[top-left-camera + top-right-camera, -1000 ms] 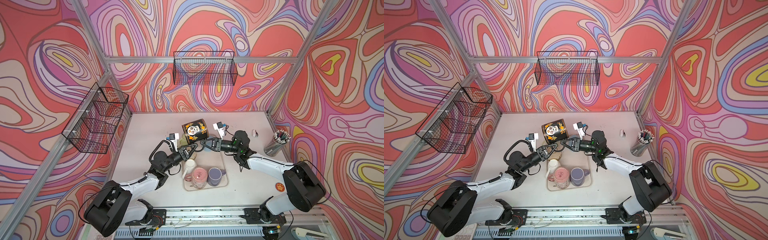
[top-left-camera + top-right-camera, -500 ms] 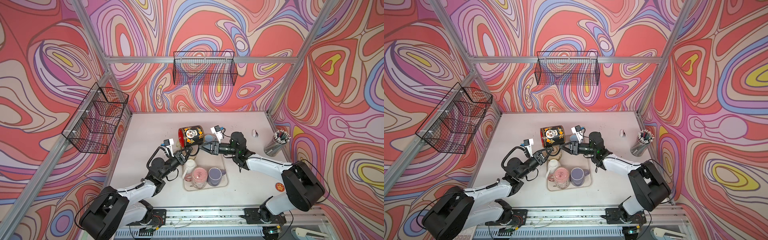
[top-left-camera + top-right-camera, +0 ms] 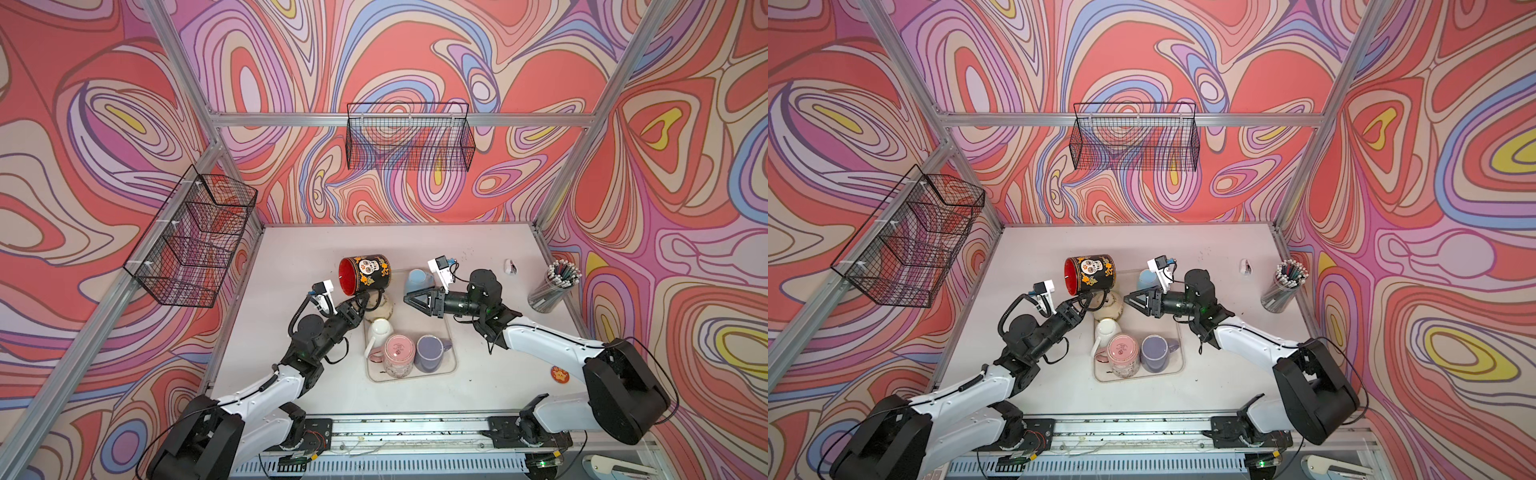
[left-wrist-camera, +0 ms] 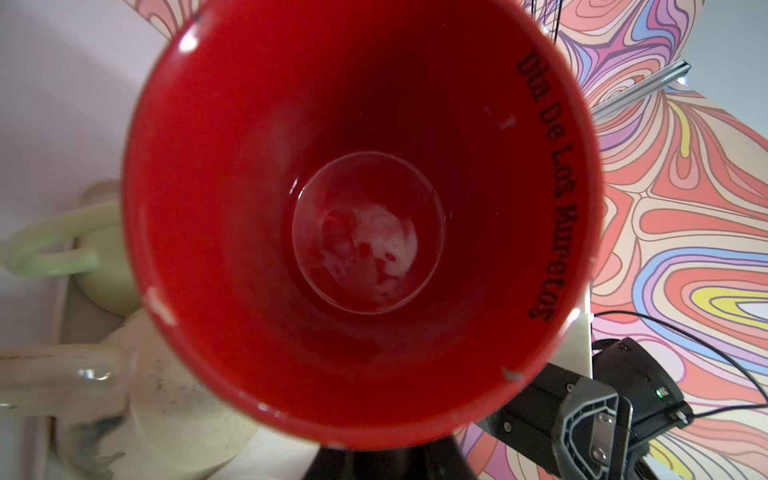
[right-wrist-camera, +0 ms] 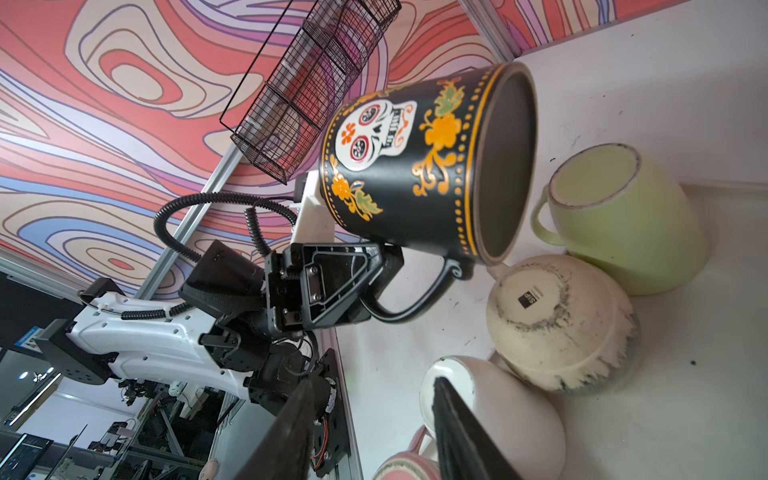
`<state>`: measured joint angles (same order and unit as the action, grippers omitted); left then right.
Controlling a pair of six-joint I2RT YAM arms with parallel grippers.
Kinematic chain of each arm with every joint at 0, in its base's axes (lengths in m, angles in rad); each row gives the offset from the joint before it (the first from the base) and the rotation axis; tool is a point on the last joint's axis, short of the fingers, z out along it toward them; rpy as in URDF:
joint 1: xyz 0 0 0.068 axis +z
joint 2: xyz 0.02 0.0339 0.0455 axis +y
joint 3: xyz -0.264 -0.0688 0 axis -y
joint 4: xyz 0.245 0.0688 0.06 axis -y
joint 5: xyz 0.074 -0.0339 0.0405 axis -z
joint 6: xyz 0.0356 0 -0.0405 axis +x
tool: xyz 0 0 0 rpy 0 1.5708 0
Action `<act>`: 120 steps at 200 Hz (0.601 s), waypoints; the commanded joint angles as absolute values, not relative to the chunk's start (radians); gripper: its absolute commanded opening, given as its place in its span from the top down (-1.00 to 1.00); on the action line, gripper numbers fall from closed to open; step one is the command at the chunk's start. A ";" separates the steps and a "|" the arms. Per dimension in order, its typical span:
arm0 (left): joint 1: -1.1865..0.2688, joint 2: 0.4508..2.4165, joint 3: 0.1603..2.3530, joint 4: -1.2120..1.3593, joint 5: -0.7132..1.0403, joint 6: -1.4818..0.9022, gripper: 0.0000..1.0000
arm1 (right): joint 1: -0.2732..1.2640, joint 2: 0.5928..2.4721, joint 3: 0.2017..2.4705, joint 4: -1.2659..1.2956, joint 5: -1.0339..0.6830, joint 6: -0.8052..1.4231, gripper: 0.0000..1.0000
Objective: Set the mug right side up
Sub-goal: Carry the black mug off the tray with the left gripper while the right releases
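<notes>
Side basket (image 3: 195, 237): it is hanging on the left wall, with wire compartments; I cannot tell what is lying in them.
Left gripper (image 3: 360, 300): it is clamping its jaws on the handle of the skull mug, as the right wrist view is showing.
Skull mug (image 3: 368, 274): it is hanging in the air on its side, over the far left corner of the tray, with the mouth facing left; its red inside (image 4: 365, 232) is showing bare down to the bottom.
Tray (image 3: 451, 365): it is lying in the middle of the table and is carrying six mugs.
Cream mug (image 5: 561, 324): it is sitting bottom up, just under the skull mug.
Pale green mug (image 5: 623, 232): it is sitting bottom up at the far end of the tray.
White mug (image 3: 380, 330): it is sitting just near of the cream mug.
Pink mug (image 3: 399, 355) and purple mug (image 3: 430, 353): they are standing side by side at the near end.
Right gripper (image 3: 411, 297): it is hovering over the tray's right side, pointing left, with the jaws apart and holding nothing.
Pen cup (image 3: 552, 286): it is standing at the right edge of the table, holding many pens.
</notes>
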<state>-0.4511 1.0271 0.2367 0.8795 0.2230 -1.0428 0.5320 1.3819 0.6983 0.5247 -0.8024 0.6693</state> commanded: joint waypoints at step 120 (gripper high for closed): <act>-0.149 0.927 0.760 0.195 0.275 -0.673 1.00 | 0.534 1.429 0.707 0.423 -0.690 0.572 -0.05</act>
